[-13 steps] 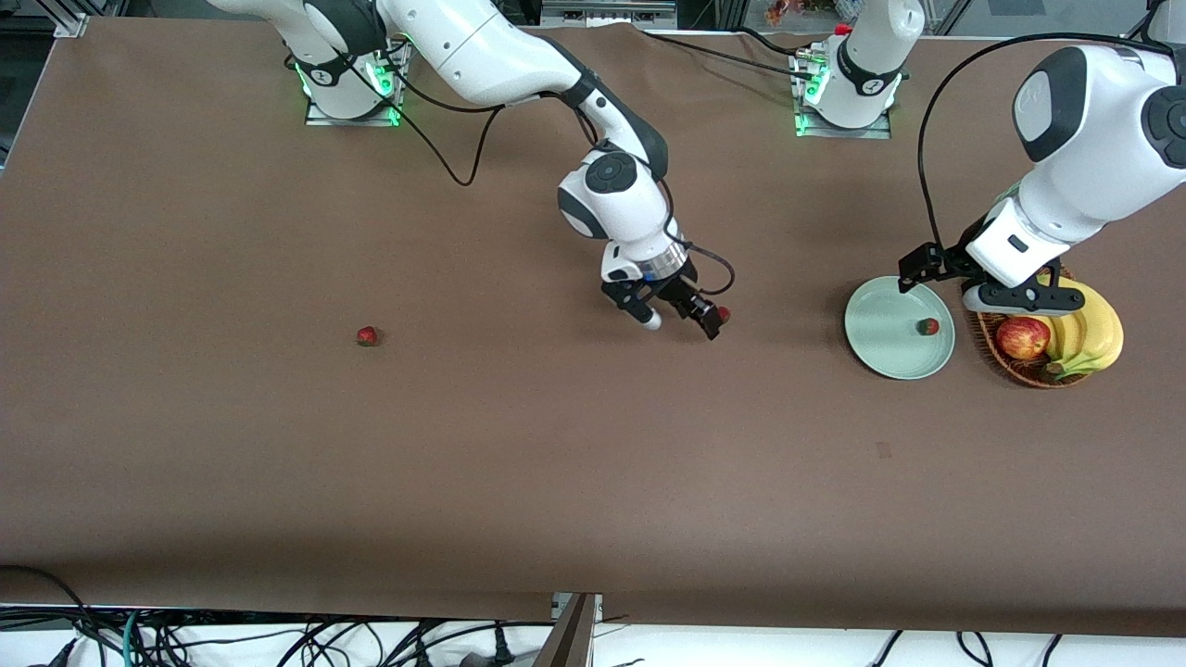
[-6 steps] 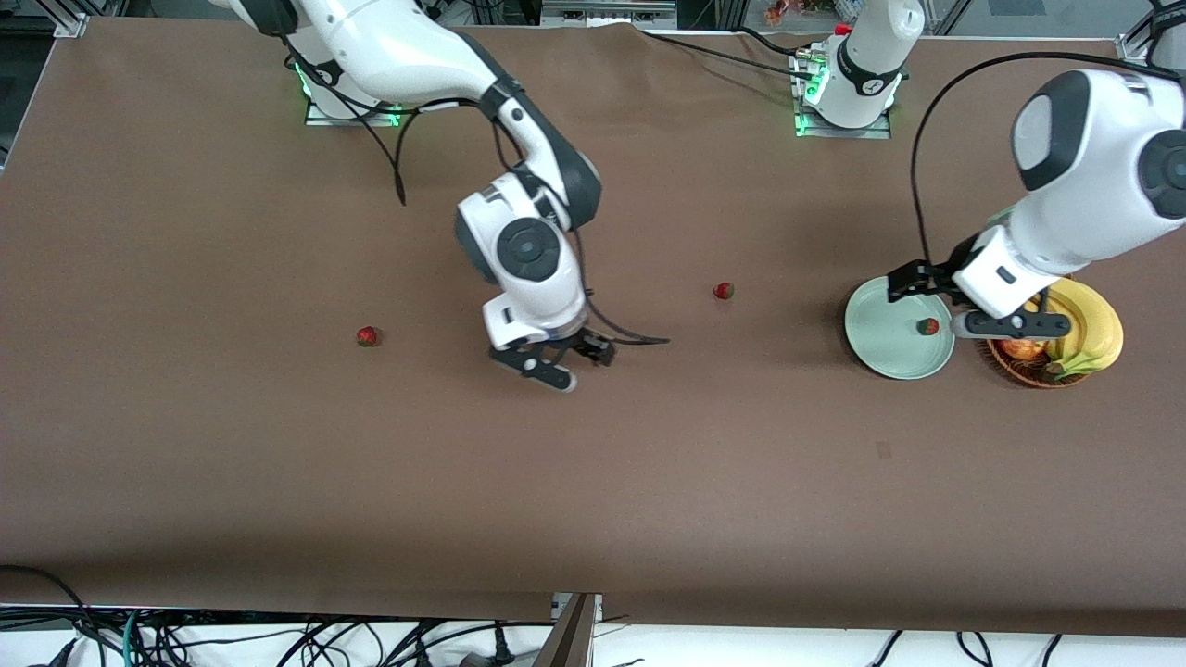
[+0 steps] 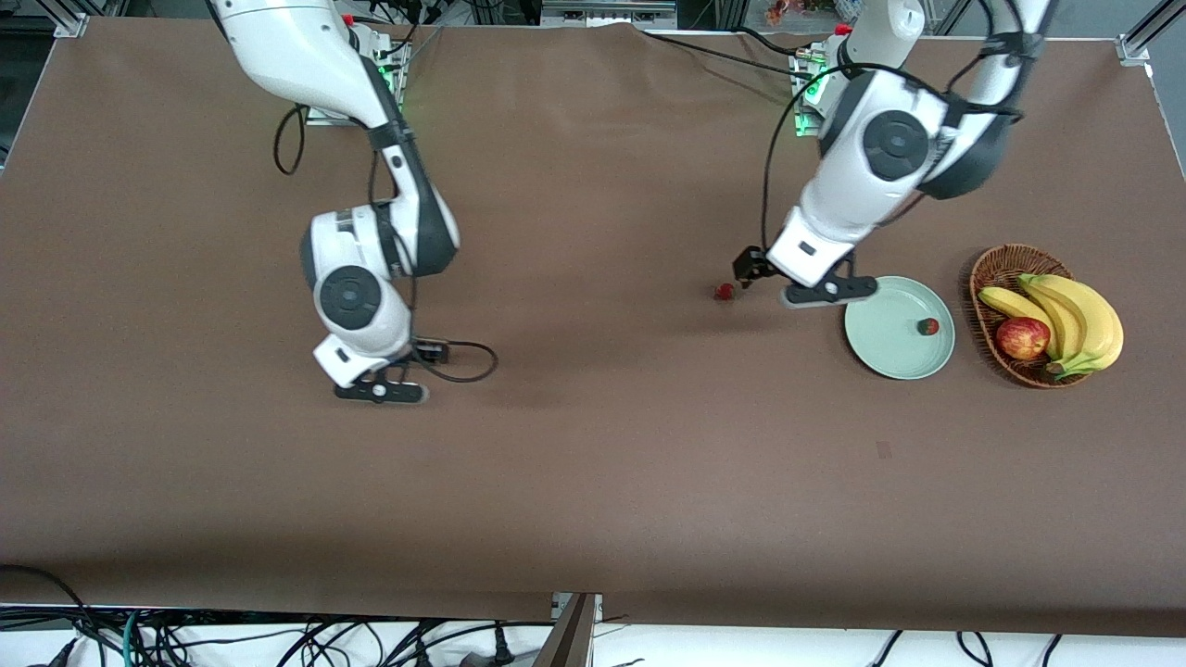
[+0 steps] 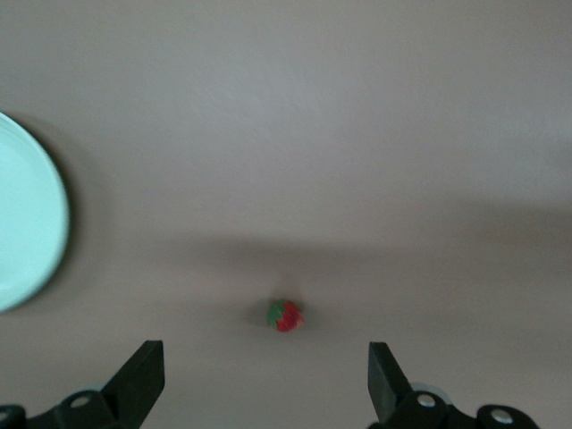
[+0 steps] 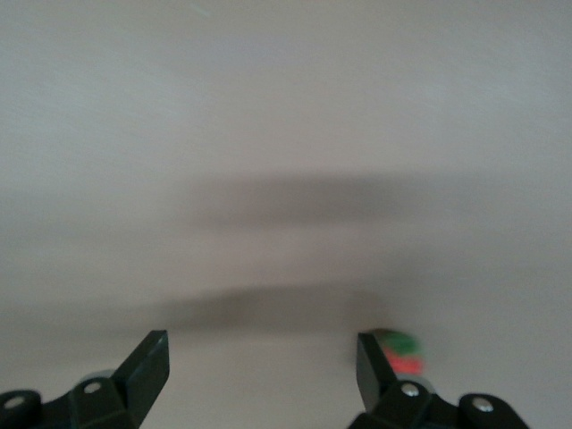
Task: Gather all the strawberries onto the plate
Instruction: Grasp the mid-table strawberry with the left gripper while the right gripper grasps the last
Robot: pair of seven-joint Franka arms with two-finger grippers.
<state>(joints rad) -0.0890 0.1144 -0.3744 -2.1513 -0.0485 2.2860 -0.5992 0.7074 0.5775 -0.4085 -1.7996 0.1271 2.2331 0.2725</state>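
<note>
One strawberry point(image 3: 927, 326) lies in the pale green plate point(image 3: 880, 347). A second strawberry point(image 3: 724, 292) lies on the table beside the plate, toward the right arm's end. My left gripper point(image 3: 827, 293) hangs open and empty between that berry and the plate. Its wrist view shows the berry point(image 4: 284, 315) just ahead of the open left gripper point(image 4: 265, 375), and the plate's rim point(image 4: 36, 241). My right gripper point(image 3: 380, 392) is open and empty, low over the table. The third strawberry point(image 5: 402, 353) lies just outside one finger point(image 5: 371, 357); the right wrist hides it in the front view.
A brown wicker basket point(image 3: 984, 269) with bananas point(image 3: 1066, 315) and a red-yellow apple point(image 3: 1022, 337) stands beside the plate at the left arm's end. A cable point(image 3: 463, 357) loops from the right wrist.
The right gripper left the middle strawberry on the table and swung to the berry at its own end. The left gripper moved from over the plate and basket to the middle strawberry.
</note>
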